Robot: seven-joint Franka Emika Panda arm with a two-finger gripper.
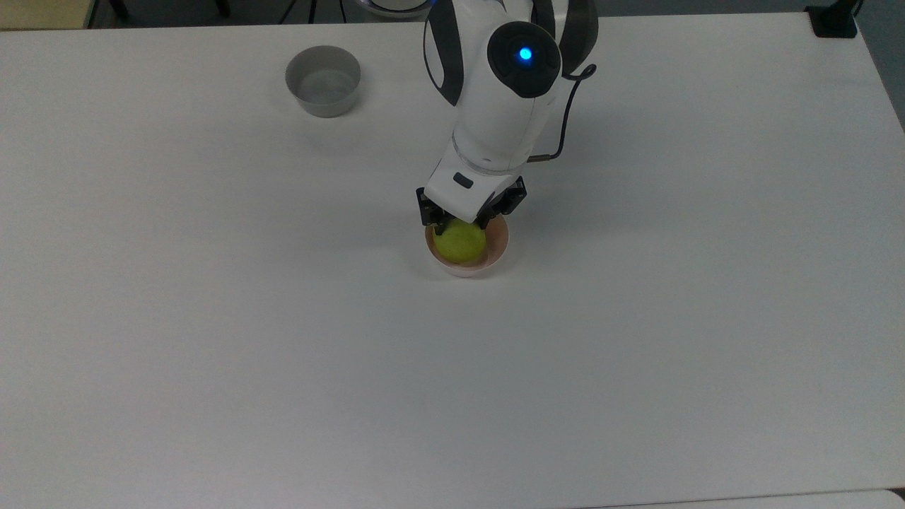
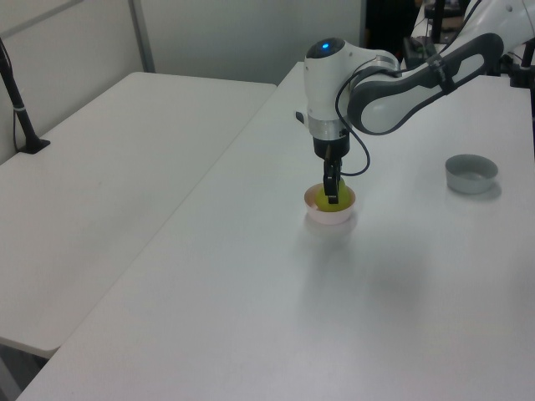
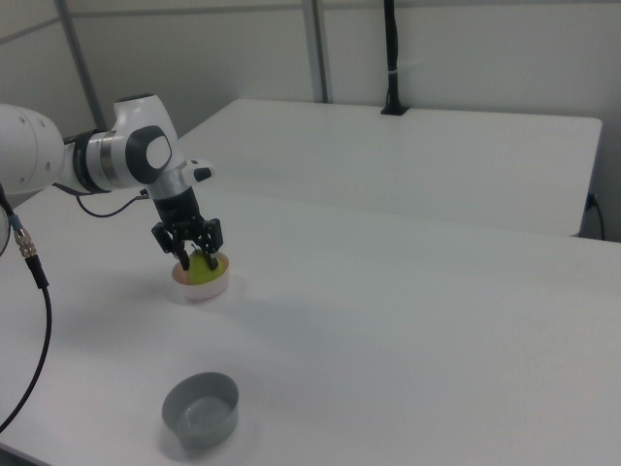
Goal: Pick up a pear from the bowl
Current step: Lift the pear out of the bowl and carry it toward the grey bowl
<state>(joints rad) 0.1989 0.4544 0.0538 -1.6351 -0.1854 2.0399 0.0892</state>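
A yellow-green pear (image 1: 460, 242) sits inside the pale pink bowl (image 1: 501, 245) near the middle of the white table. My gripper (image 1: 462, 227) points straight down over the bowl, its black fingers closed against both sides of the pear's upper part. In the right view the fingers (image 3: 183, 254) straddle the pear (image 3: 203, 271) just above the bowl (image 3: 201, 288). In the left view the gripper (image 2: 333, 195) reaches into the bowl (image 2: 329, 219), with the pear (image 2: 336, 210) still low between its walls.
A grey bowl (image 1: 323, 80) stands apart at the top view's upper left, seen also as the grey bowl (image 2: 471, 173) and the grey bowl (image 3: 201, 410). A second white table (image 3: 408, 155) lies beyond a gap. A black post (image 2: 18, 100) stands on it.
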